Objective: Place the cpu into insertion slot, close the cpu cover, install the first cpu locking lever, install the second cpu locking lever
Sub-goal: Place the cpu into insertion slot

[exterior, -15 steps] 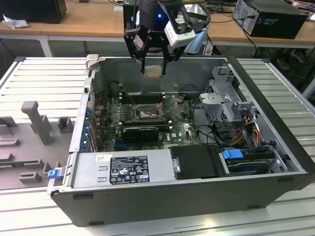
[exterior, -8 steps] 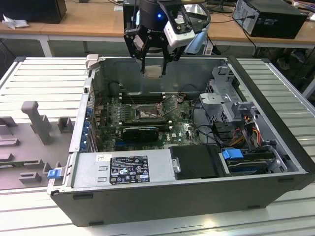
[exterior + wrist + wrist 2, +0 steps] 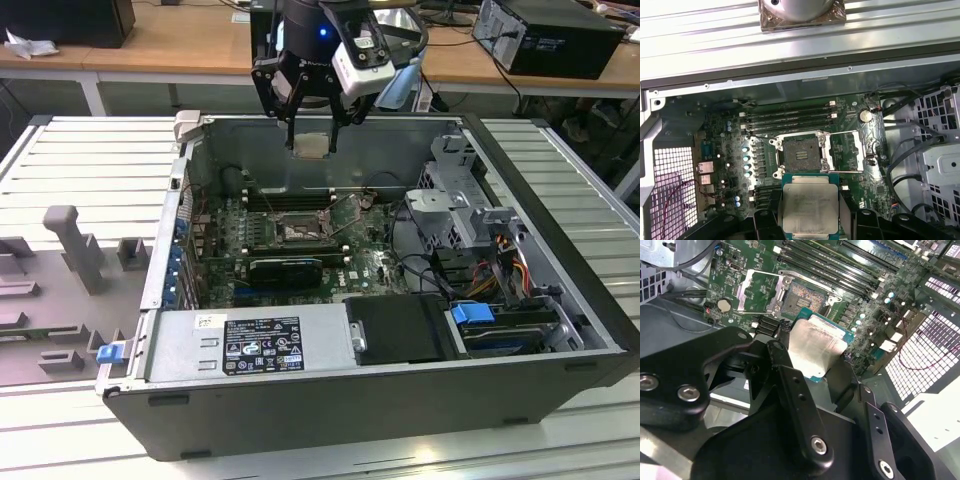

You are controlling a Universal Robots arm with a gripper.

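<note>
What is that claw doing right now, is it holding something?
The gripper is shut on the cpu, holding it in the air over the case.

insertion slot (image 3: 801, 152): on the motherboard (image 3: 722, 147), inside the case (image 3: 400, 400)
cpu cover (image 3: 846, 150): swung open beside the insertion slot
memory slots (image 3: 790, 117): beside the insertion slot
cpu (image 3: 311, 145): between the gripper (image 3: 312, 149) fingers, above the case

Both wrist views above mobo (image 3: 722, 275) (image 3: 720, 150), close.
</note>
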